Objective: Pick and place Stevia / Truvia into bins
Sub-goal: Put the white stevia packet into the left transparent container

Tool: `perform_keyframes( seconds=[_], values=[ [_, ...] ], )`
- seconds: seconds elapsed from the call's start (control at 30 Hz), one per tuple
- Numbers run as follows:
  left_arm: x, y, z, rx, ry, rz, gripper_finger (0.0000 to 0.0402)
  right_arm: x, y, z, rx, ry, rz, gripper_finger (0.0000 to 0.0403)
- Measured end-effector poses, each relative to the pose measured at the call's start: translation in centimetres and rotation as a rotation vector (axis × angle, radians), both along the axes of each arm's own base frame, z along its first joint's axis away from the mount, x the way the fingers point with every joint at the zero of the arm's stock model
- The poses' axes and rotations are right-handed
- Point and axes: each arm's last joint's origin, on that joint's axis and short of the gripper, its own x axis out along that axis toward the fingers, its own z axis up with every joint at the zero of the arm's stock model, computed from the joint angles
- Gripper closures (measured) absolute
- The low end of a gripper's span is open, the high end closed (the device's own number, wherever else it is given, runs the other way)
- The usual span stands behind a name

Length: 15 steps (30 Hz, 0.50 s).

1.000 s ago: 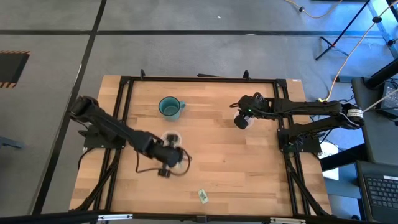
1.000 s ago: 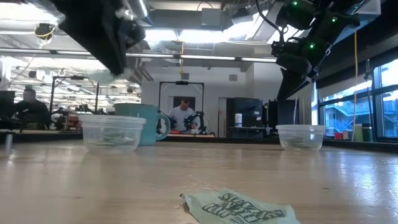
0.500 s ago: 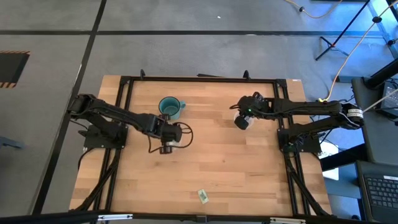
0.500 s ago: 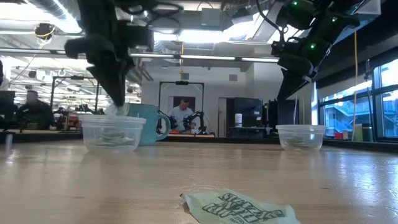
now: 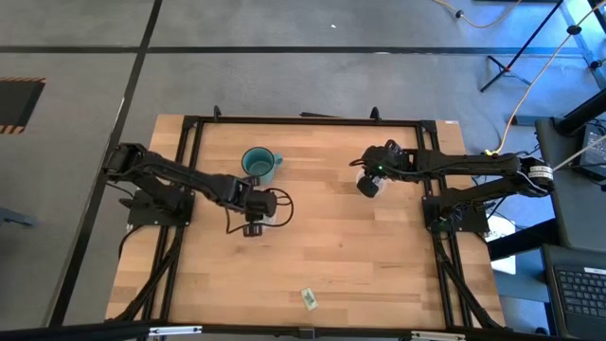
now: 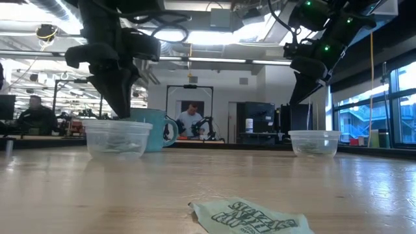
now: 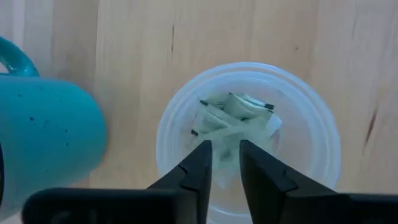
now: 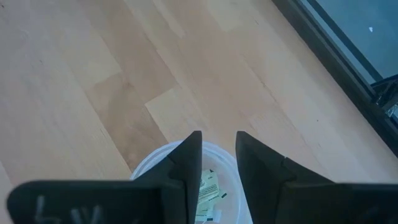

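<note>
My left gripper is open and points down over the left clear cup, its fingertips just above the rim; nothing is between them. Several white-and-green sachets lie in that cup. In the high view the left gripper is just near of the teal mug. My right gripper is open and hangs over the right clear cup, which also holds sachets. One sachet lies flat on the table by the near edge.
The teal mug stands right beside the left cup, on its far side. The right cup stands toward the table's right. A black frame rail runs round the tabletop. People sit in the room beyond the table.
My left gripper has moved from the near side of the left cup toward the far edge and come down over the cup. Half a second ago a pale sachet showed at its fingertips; now it does not show there. My right arm has kept still.
</note>
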Motion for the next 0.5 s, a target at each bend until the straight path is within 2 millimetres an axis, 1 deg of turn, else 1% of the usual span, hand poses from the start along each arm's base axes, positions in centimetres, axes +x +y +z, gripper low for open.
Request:
perform_keyframes(
  seconds=[0.13, 0.23, 0.33, 0.4, 0.5],
  values=[
    [-0.1, -0.7, 0.4, 0.007, -0.033, -0.022, 0.0304, 0.0, 0.0, 0.0, 0.000, 0.000, 0.000, 0.0301],
    [0.2, -1.5, 1.7, -0.011, -0.105, -0.052, 0.0292, 0.0, 0.0, 0.0, -0.007, 0.005, 0.013, 0.0301],
    [1.3, -2.9, 3.4, -0.057, -0.310, -0.130, 0.0285, 0.2, 0.0, 0.1, -0.017, -0.012, 0.019, 0.0301],
    [2.2, -4.3, 4.3, -0.106, -0.455, -0.245, 0.0283, 0.4, -0.1, 0.3, -0.022, -0.033, 0.020, 0.0301],
    [3.7, -6.5, 5.1, -0.177, -0.641, -0.357, 0.0281, 0.4, -0.1, 0.3, -0.025, -0.045, 0.020, 0.0301]
  ],
)
